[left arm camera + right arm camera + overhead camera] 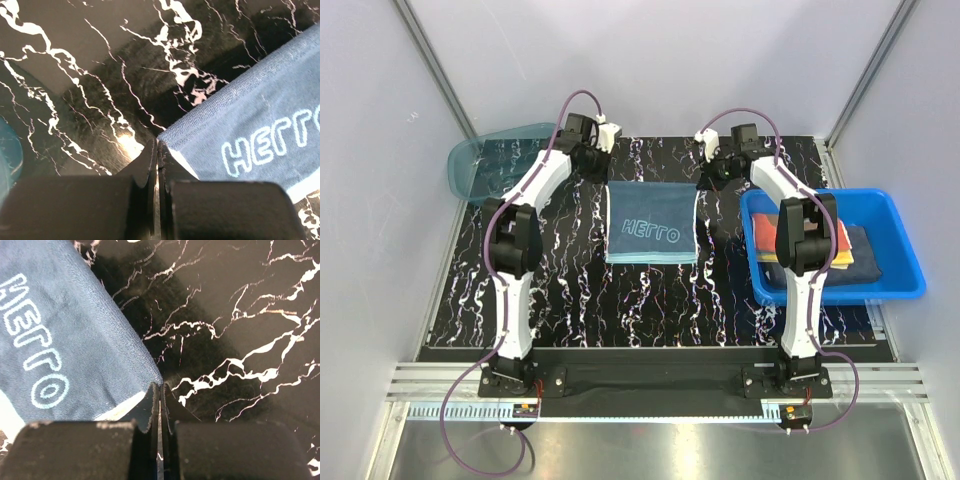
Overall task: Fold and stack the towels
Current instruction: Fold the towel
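A teal-blue towel [652,223] with pale lettering lies spread on the black marbled table [570,290] between the arms. My left gripper [606,171] is at its far left corner and my right gripper [705,174] at its far right corner. In the left wrist view the towel [260,120] ends in a corner pinched at the tips of the shut left gripper [156,145]. The right wrist view shows the towel [65,340] meeting the shut right gripper [161,387] the same way. More towels, dark blue [865,250] and orange-red over yellow [844,245], lie in the blue bin.
The rigid blue bin [905,250] stands at the right side of the table, partly behind my right arm. A teal basket [485,160] sits at the far left corner. Grey walls enclose the table on three sides.
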